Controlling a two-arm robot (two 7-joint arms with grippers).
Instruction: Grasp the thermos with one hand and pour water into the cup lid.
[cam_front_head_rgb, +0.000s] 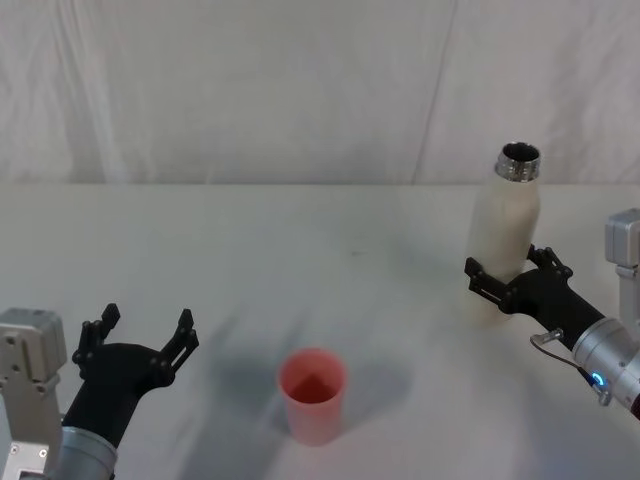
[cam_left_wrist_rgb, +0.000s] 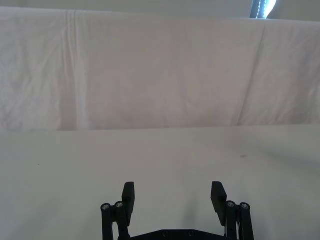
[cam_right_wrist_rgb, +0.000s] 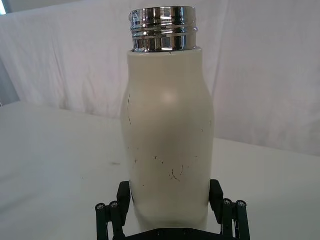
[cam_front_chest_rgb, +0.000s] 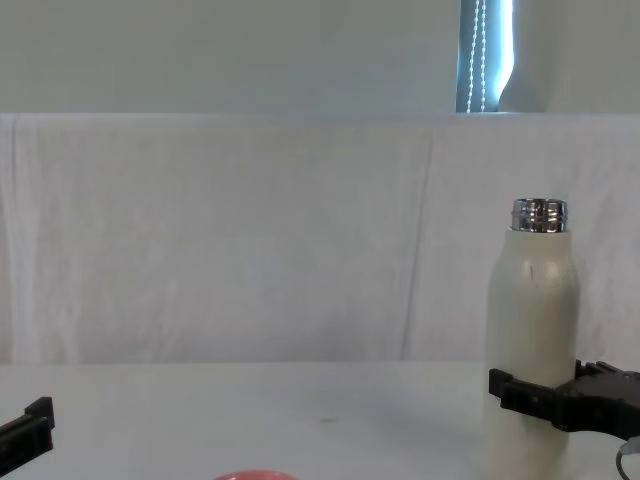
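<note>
right gripper (cam_front_head_rgb: 503, 282) low around upright thermos (cam_front_head_rgb: 506, 225), left gripper (cam_front_head_rgb: 140, 335) wide, cup lid (cam_front_head_rgb: 313, 394) between

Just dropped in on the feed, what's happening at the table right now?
The right gripper has its fingers on either side of the lower body of the thermos, which stands upright on the table with its neck open. Whether it is already squeezing is hard to tell. The pink cup lid sits upright nearer the robot, apart from the thermos. The left gripper waits open, low on the left, holding nothing. Pouring has not begun.
</note>
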